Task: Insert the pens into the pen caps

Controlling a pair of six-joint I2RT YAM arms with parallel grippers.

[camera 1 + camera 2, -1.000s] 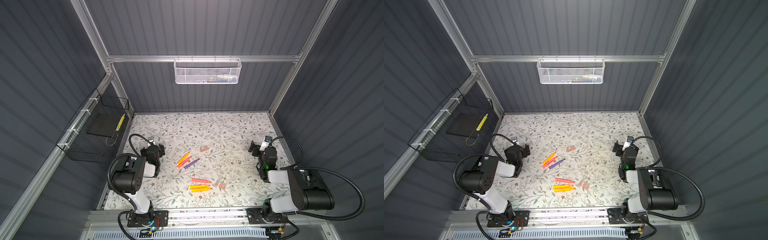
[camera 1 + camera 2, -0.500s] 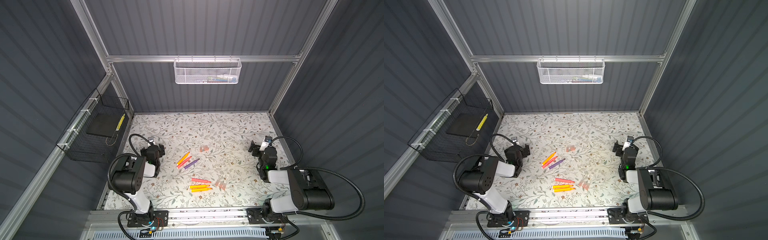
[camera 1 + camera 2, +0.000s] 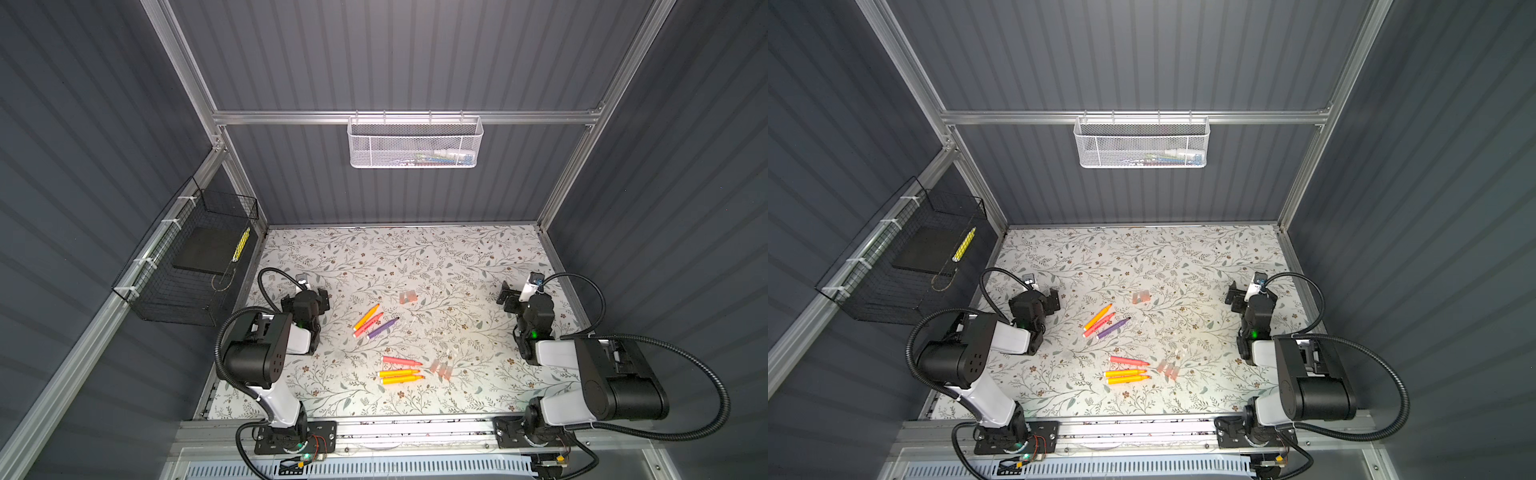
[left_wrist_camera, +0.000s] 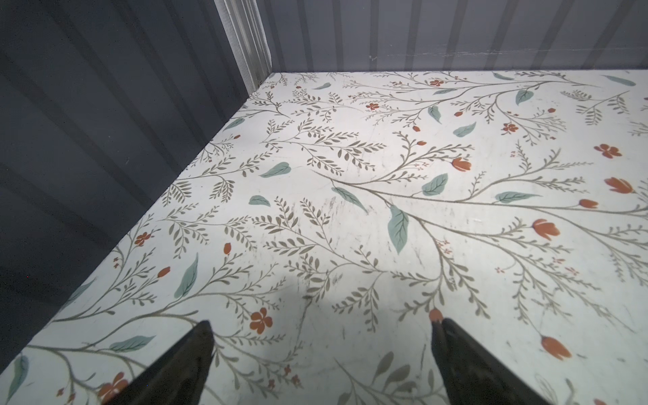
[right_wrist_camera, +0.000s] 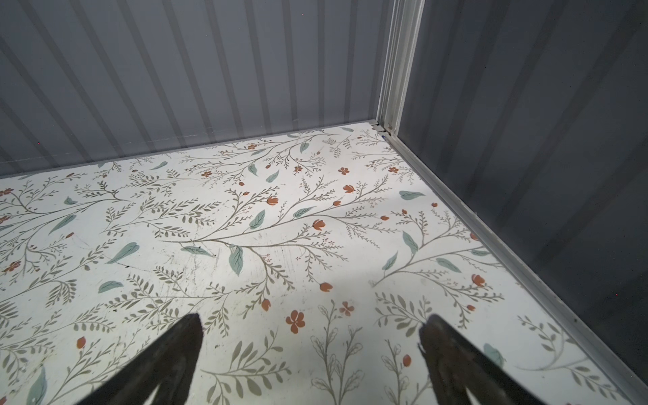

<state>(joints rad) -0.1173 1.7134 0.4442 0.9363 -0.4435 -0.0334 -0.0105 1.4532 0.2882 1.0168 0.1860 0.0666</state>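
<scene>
Three pens lie side by side mid-table in both top views: orange (image 3: 366,316), pink (image 3: 369,325) and purple (image 3: 383,327). Nearer the front lie a pink pen (image 3: 401,360) and two orange pens (image 3: 398,372) (image 3: 401,379). Pinkish pen caps lie in a pair behind the pens (image 3: 407,297) and in a cluster beside the front pens (image 3: 441,369). My left gripper (image 3: 305,296) (image 4: 321,326) stands open at the table's left side, well clear of the pens. My right gripper (image 3: 523,293) (image 5: 310,322) stands open at the right side. Only the floral table shows between each pair of fingers.
A white mesh basket (image 3: 415,143) hangs on the back wall. A black wire basket (image 3: 195,262) hangs on the left wall. Grey ribbed walls and aluminium posts (image 5: 396,70) close the floral table (image 3: 415,257) on three sides. Both arm bases sit on the front rail (image 3: 415,428).
</scene>
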